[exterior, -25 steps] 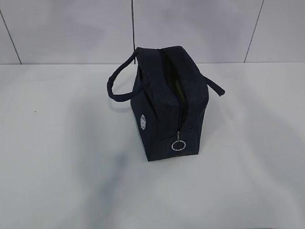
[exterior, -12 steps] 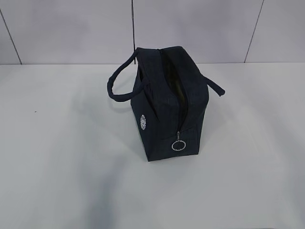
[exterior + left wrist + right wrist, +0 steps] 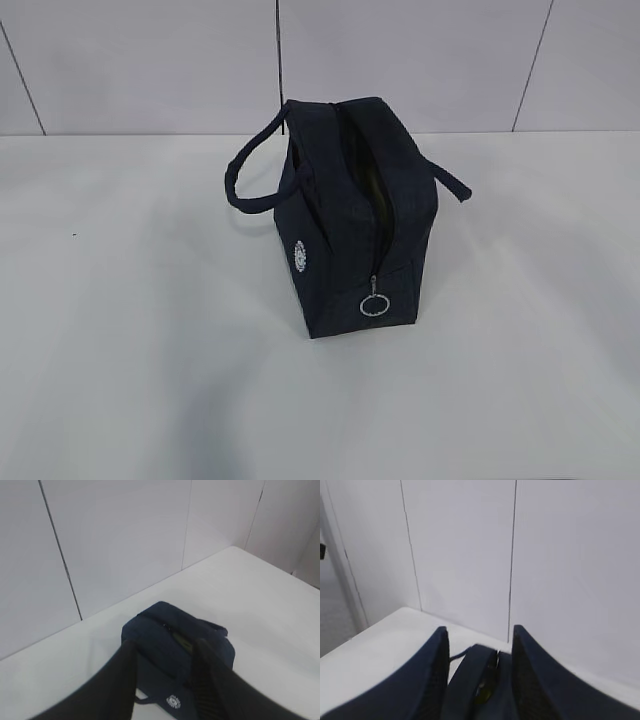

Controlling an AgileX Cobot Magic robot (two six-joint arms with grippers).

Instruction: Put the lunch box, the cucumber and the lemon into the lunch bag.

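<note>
I see the bag (image 3: pixel 355 215) upright mid-table (image 3: pixel 120 380), zip parted. Left gripper (image 3: pixel 165 655) and right gripper (image 3: pixel 479 642) hang above it, both fingers apart, holding nothing.

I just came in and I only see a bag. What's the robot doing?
A dark blue lunch bag stands on the white table with its zipper partly open. Something yellow-green shows through the gap, but it can't be identified. No food or lunch box lies on the table. Both arms are up above the bag. The left gripper and right gripper both have their fingers apart and hold nothing. Nothing is touching the bag.
</note>
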